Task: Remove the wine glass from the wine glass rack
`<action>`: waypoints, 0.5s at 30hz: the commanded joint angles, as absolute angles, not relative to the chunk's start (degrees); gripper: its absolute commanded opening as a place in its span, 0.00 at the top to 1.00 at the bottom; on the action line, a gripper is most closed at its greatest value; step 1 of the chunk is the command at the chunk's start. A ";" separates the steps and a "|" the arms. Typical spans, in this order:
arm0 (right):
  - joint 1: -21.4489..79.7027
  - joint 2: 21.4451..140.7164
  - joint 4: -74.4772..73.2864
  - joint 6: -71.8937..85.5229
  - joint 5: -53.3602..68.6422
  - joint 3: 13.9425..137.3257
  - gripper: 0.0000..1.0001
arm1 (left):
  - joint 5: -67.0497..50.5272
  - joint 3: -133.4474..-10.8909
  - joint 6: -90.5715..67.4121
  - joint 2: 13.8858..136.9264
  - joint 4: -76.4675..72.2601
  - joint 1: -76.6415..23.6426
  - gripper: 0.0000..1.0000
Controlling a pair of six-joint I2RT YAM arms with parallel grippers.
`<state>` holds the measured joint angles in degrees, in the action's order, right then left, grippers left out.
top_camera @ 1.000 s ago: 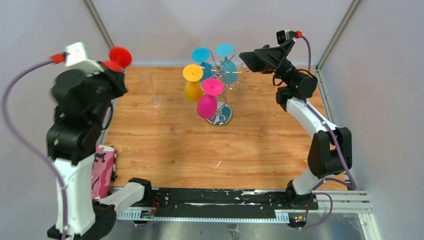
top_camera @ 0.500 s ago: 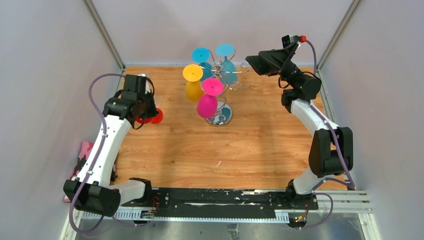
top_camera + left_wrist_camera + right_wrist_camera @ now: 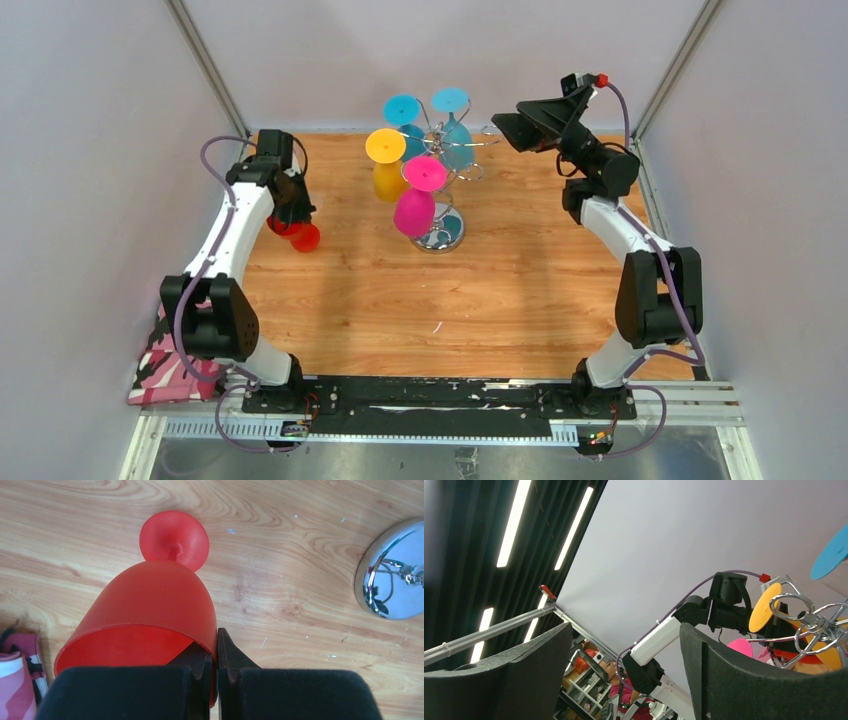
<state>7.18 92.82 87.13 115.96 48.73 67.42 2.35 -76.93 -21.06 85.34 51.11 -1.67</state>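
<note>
The chrome wine glass rack (image 3: 447, 150) stands at the back centre on its round mirrored base (image 3: 440, 233). Two blue glasses (image 3: 402, 109), a yellow one (image 3: 384, 147) and a pink one (image 3: 424, 174) hang from it upside down. My left gripper (image 3: 289, 220) is shut on the rim of a red wine glass (image 3: 303, 237) low over the table, left of the rack. In the left wrist view one finger (image 3: 200, 662) is inside the red bowl (image 3: 150, 600) and the other outside. My right gripper (image 3: 515, 126) is open and empty, raised beside the rack's top right.
A pink patterned cloth (image 3: 160, 360) lies off the table's left front edge and shows in the left wrist view (image 3: 15, 665). The rack's base (image 3: 395, 570) lies right of the red glass. The right wrist view shows scroll arms (image 3: 814, 620) and the left arm (image 3: 724, 605).
My left arm has swung down from high at the left, carrying the red glass to just above the table left of the rack. My right arm has hardly moved.
</note>
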 commanded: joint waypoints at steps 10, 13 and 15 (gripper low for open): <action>5.62 95.76 91.35 119.66 49.22 66.43 0.18 | -1.20 -92.62 -14.41 95.91 63.04 1.84 1.00; 5.12 95.93 91.36 120.01 49.31 66.49 0.18 | -0.83 -91.85 -13.62 96.34 63.11 2.10 1.00; 4.98 95.89 91.32 120.05 49.31 66.28 0.18 | -1.36 -91.33 -13.21 96.70 63.06 2.42 1.00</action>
<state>6.17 95.59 87.22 119.00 48.69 66.85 0.67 -91.68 -15.70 95.66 60.25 1.78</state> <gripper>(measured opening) 0.827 0.044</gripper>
